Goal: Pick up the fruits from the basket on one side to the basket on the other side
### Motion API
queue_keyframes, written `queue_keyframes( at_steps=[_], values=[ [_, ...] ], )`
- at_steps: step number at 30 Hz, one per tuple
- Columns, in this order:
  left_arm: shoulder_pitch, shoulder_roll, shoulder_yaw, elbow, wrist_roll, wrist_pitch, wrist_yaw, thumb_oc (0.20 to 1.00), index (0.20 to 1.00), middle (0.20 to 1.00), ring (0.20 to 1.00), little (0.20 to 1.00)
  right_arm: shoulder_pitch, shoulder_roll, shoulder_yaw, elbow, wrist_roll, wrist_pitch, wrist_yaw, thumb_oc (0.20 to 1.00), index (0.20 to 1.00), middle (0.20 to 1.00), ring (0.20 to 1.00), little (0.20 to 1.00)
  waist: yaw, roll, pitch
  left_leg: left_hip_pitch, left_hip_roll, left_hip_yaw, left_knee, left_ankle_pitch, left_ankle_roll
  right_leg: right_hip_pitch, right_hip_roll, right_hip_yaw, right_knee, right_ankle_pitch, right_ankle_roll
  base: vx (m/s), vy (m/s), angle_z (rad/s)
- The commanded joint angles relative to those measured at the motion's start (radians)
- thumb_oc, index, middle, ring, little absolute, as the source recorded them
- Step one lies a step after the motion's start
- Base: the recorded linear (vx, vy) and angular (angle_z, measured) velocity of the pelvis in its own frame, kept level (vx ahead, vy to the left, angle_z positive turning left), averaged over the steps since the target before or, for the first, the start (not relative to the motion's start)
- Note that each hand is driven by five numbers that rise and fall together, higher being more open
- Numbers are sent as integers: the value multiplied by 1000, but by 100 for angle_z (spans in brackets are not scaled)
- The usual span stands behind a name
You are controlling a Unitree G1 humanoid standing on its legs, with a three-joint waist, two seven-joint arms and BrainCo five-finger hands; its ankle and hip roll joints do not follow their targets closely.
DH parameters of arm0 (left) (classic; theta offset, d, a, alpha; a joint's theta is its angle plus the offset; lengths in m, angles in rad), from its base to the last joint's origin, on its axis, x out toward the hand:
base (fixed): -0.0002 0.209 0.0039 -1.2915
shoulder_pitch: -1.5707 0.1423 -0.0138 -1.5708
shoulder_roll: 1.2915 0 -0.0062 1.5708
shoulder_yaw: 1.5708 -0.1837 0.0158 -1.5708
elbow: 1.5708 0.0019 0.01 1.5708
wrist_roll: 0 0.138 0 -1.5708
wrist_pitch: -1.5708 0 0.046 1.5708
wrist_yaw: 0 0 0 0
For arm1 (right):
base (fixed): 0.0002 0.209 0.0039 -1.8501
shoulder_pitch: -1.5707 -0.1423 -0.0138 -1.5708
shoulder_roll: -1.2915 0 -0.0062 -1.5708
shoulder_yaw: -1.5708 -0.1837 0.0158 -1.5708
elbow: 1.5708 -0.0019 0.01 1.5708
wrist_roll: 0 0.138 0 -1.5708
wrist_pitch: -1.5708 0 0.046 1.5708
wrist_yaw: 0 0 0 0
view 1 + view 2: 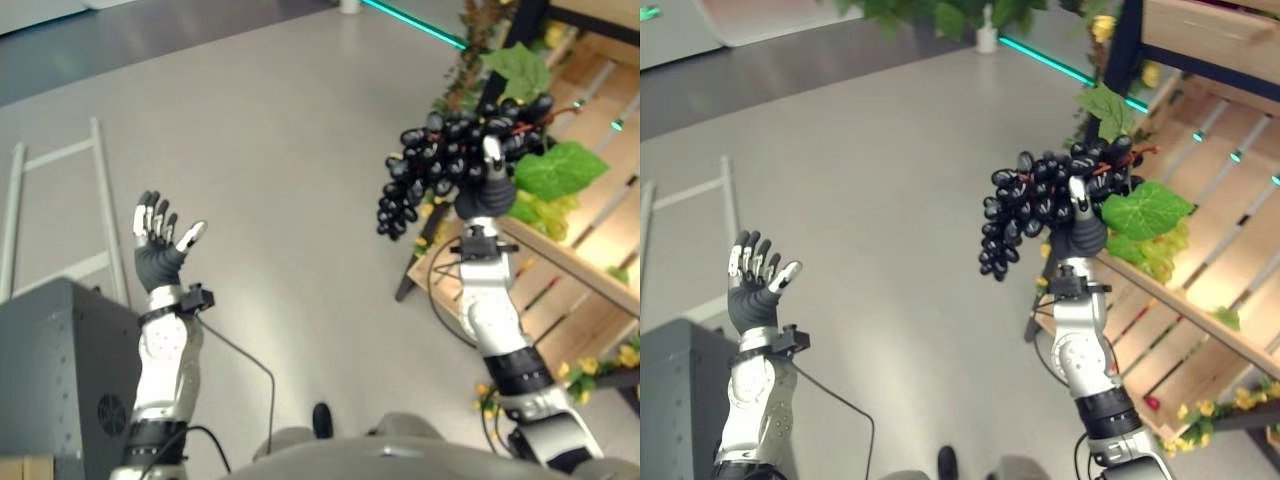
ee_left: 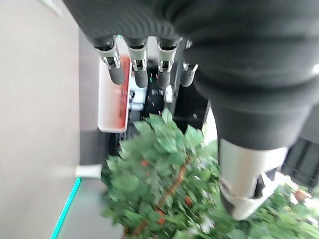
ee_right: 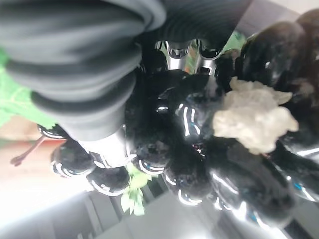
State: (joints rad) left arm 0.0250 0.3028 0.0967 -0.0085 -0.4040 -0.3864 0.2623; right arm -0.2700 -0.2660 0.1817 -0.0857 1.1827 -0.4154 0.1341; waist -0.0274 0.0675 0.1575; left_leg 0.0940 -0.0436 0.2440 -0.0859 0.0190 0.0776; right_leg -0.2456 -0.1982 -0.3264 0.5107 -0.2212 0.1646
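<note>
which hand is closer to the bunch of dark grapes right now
Right. The right hand is raised with its fingers curled round the bunch of dark grapes, holding it up beside the wooden crate shelf. The left hand is open, raised far to the grapes' left.

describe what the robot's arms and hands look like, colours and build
Both arms are silver-grey segmented shells with black bands at the joints. Each robot hand, left robot hand and right robot hand, has a dark ribbed cover over its back and wrist, with silver fingers ending in dark tips. A small black module sits at each wrist, and thin black cables run from it.
</note>
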Motion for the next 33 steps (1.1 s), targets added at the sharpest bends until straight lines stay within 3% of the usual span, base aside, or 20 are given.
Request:
queue_keyframes(
  at_steps=[1, 3, 5, 6, 9, 10, 11, 14, 15, 16, 17, 19, 20, 21, 22, 23, 24, 28, 29, 33],
  values=[
    [70, 72, 42, -96, 38, -66, -2, 1000, 1000, 1000, 1000, 1000, -81, 25, -15, -43, -23, -41, 31, 200, 200, 200, 200, 200, 47, -31, -53, 44, 17, 44, 8, -80, -76, 70, 31, -114, -264, 221, 2, 179, -57, -86],
    [62, 73, 40, -90, 36, -61, -5, 1000, 1000, 1000, 1000, 1000, -59, 4, -25, -58, -32, -41, 27, 200, 200, 200, 200, 200, 26, -37, -49, 48, 17, 52, 21, -91, -79, 63, 33, -107, -318, 258, -9, 181, -156, -57],
    [57, 68, 30, -79, 40, -61, -8, 1000, 1000, 1000, 1000, 1000, -47, 1, -32, -68, -34, -43, 27, 200, 200, 200, 200, 200, 19, -44, -50, 55, 17, 46, 39, -116, -81, 85, 43, -83, -343, 249, -11, 276, -180, 2],
    [43, 57, 12, -60, 36, -61, -8, 1000, 1000, 1000, 1000, 1000, -35, -8, -41, -68, -23, -53, 34, 200, 200, 200, 200, 200, 17, -57, -63, 55, 16, 42, 99, -148, -87, 126, 61, -60, -369, 240, -29, 210, -140, 26],
    [40, 50, 1, -64, 28, -58, -18, 1000, 1000, 1000, 1000, 1000, -25, -14, -47, -78, -8, -55, 41, 200, 200, 200, 200, 200, 16, -62, -73, 43, 29, 52, 195, -174, -107, 170, 74, -76, -396, 221, -47, 266, -220, 0],
    [42, 45, -11, -56, 20, -53, -17, 1000, 1000, 1000, 1000, 1000, -16, -25, -54, -84, -3, -60, 36, 200, 200, 200, 200, 200, 13, -73, -72, 0, 74, 59, 368, -133, -153, 221, 93, -74, -417, 193, -73, 237, -272, -1],
    [41, 45, -11, -56, 20, -53, -17, 1000, 1000, 1000, 1000, 1000, -16, -25, -54, -84, -3, -60, 36, 200, 200, 200, 200, 200, 12, -71, -72, -5, 78, 58, 378, -137, -154, 221, 96, -76, -419, 193, -74, 209, -285, 0],
    [47, 37, -18, -45, -20, -50, -23, 1000, 1000, 1000, 1000, 1000, -9, -19, -50, -83, 16, -63, 26, 200, 200, 200, 200, 200, 19, -94, -49, -94, 149, 43, 624, 11, -228, 286, 124, -53, -443, 158, -120, 175, -260, -6],
    [46, 40, -18, -44, -15, -49, -23, 1000, 1000, 1000, 1000, 1000, -3, -21, -50, -86, 19, -59, 29, 200, 200, 200, 200, 200, 25, -108, -39, -129, 153, 35, 695, 46, -242, 299, 124, -42, -455, 157, -134, 223, -271, -4],
    [47, 34, -26, -43, -11, -49, -14, 1000, 1000, 1000, 1000, 1000, 8, -26, -54, -88, 16, -60, 18, 200, 200, 200, 200, 200, 33, -120, -24, -185, 138, 26, 707, 27, -228, 320, 124, -26, -474, 150, -144, 152, -167, -20],
    [48, 34, -27, -43, -11, -49, -14, 1000, 1000, 1000, 1000, 1000, 9, -26, -54, -89, 15, -60, 18, 200, 200, 200, 200, 200, 33, -118, -26, -187, 139, 25, 710, 24, -227, 320, 126, -27, -475, 150, -144, 165, -74, -36],
    [61, 24, -25, -40, 7, -38, -6, 1000, 1000, 1000, 1000, 1000, 31, -23, -66, -89, 20, -64, 19, 200, 200, 200, 200, 200, 42, -117, -24, -282, 112, -7, 581, -32, -184, 345, 129, -2, -505, 156, -125, 204, 18, -45],
    [60, 25, -25, -40, 7, -38, -5, 1000, 1000, 1000, 1000, 1000, 31, -23, -66, -89, 20, -64, 19, 200, 200, 200, 200, 200, 42, -119, -26, -282, 109, -5, 574, -26, -182, 342, 126, -1, -506, 158, -125, 314, 122, -42],
    [71, 24, -20, -41, 18, -42, 6, 1000, 1000, 1000, 1000, 1000, 26, -23, -44, -73, 10, -65, 18, 200, 200, 200, 200, 200, 65, -99, -27, -284, 76, -110, 351, -17, -162, 345, 144, 48, -510, 153, -108, 176, 104, -48],
    [71, 23, -20, -41, 18, -42, 6, 1000, 1000, 1000, 1000, 1000, 26, -23, -44, -73, 11, -65, 18, 200, 200, 200, 200, 200, 65, -100, -28, -281, 73, -110, 340, -8, -161, 343, 142, 48, -510, 156, -108, 357, 188, -71],
    [83, 20, -13, -35, 27, -50, 24, 1000, 1000, 1000, 1000, 1000, 8, -16, -10, -50, -3, -63, 8, 200, 200, 200, 200, 200, 96, -83, -30, -271, 29, -281, 219, 33, -169, 346, 164, 116, -503, 147, -102, 253, 127, -88],
    [86, 19, -9, -34, 29, -52, 26, 1000, 1000, 1000, 1000, 1000, 4, -14, -4, -42, 1, -58, 9, 200, 200, 200, 200, 200, 95, -77, -32, -266, 18, -315, 210, 32, -170, 347, 166, 140, -496, 139, -100, 259, 127, -122],
    [93, 18, -7, -29, 14, -59, 13, 1000, 1000, 1000, 1000, 1000, 9, -5, 1, -45, 0, -43, 12, 200, 200, 200, 200, 200, 74, -68, -48, -214, 19, -262, 190, -11, -138, 338, 148, 184, -441, 108, -91, 228, 216, -141],
    [92, 29, 1, -45, 23, -56, 17, 1000, 1000, 1000, 1000, 1000, -3, 2, 6, -44, -10, -40, 7, 200, 200, 200, 200, 200, 60, -66, -62, -184, 9, -232, 180, -40, -110, 316, 131, 205, -393, 96, -79, 152, 161, -82],
    [91, 45, 21, -55, 33, -64, 30, 1000, 1000, 1000, 1000, 1000, -44, 30, 26, -34, -16, -37, 5, 200, 200, 200, 200, 200, 74, -57, -57, -130, 22, -131, 139, -62, -82, 228, 88, 198, -286, 112, -41, 121, 192, -128]
  ],
)
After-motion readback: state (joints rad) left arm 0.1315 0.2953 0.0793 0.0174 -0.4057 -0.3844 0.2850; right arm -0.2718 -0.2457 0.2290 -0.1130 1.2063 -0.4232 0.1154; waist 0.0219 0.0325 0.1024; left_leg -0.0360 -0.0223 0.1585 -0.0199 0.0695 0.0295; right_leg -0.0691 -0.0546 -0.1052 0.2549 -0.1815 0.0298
